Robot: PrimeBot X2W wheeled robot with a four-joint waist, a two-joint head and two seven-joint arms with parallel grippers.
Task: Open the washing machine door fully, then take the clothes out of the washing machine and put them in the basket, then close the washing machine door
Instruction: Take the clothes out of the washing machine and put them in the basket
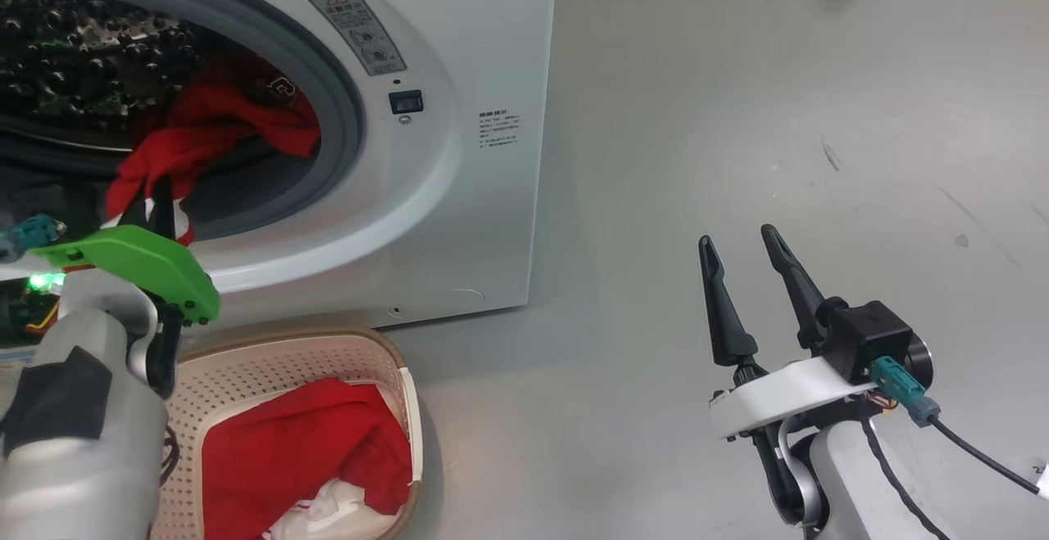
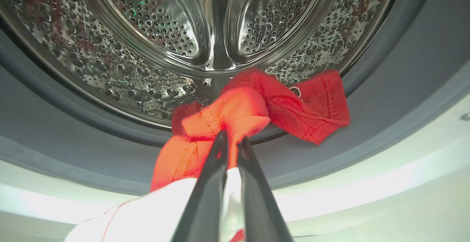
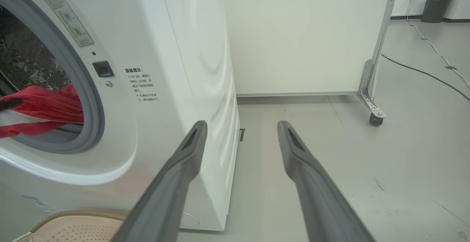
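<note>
Red clothes (image 2: 257, 100) are pinched in my left gripper's (image 2: 232, 141) closed fingers, draped across the grey seal (image 1: 351, 126) at the washing machine's (image 1: 459, 155) lower rim. More red cloth lies in the basket (image 1: 311, 337) below. My right gripper (image 1: 737, 237) hangs wide open, empty, over the floor (image 1: 737, 114), well apart from the machine's front corner.

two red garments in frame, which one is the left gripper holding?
The red garment at the drum mouth: the left gripper is shut on its fold. The other red garment lies in the basket, untouched.

Basket (image 1: 270, 376) before washing machine (image 1: 492, 48)
</note>
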